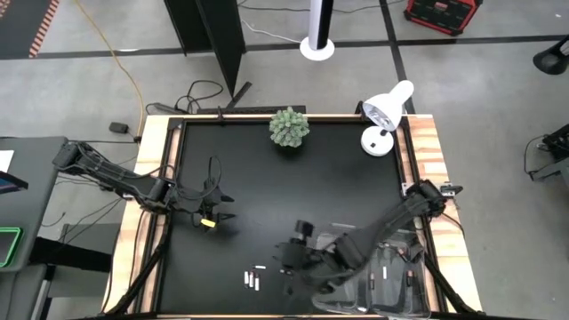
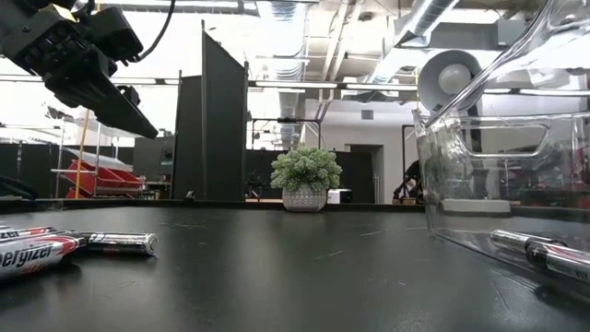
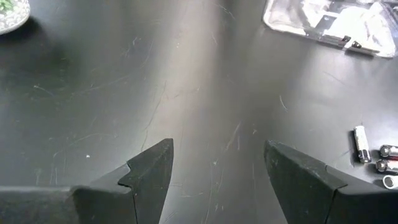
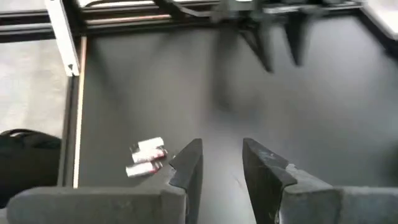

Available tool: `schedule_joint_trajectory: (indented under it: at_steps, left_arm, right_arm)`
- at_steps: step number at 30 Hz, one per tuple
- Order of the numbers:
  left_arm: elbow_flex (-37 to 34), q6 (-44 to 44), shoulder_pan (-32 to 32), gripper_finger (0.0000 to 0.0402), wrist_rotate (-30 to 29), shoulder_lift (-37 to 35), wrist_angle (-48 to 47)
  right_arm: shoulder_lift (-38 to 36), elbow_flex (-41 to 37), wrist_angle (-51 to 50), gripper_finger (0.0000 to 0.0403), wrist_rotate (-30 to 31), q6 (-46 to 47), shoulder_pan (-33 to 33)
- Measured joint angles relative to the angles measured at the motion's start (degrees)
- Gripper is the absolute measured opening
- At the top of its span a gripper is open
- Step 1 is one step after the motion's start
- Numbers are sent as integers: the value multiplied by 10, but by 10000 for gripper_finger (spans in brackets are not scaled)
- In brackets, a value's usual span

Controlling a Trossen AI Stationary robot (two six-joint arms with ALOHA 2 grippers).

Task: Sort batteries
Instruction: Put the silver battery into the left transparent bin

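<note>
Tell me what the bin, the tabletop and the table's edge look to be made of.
Bin: clear hard plastic, glossy; the room shows through its walls, with bright glints on them.
Tabletop: black, smooth, semi-matte sheet, perhaps plastic or coated board; fine pale scratches catch the light.
Table's edge: light wood, with pale tan grain-like streaks.

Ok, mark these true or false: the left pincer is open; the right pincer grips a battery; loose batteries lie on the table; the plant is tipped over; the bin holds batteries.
1. Left pincer open: true.
2. Right pincer grips a battery: false, nothing shows between its fingers.
3. Loose batteries on the table: true.
4. Plant tipped over: false, it stands upright.
5. Bin holds batteries: true.
</note>
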Motion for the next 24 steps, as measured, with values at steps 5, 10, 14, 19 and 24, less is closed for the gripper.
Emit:
schedule_joint_trajectory:
  at_steps: [5, 10, 14, 19, 24]
  left_arm:
    - [-1, -2, -1, 247, 0, 0, -9]
    - [-1, -2, -1, 247, 0, 0, -13]
    - [-1, -1, -1, 247, 0, 0, -12]
    - [-1, 1, -1, 247, 0, 0, -12]
    - [-1, 2, -1, 247, 0, 0, -13]
  right_arm:
    - [53, -1, 20, 154, -67, -28, -31]
    - [124, -1, 48, 167, -125, -43, -52]
    - [169, -2, 87, 163, -177, -49, -64]
    - [205, -2, 116, 158, -221, -49, -70]
    - [213, -1, 133, 157, -228, -48, -70]
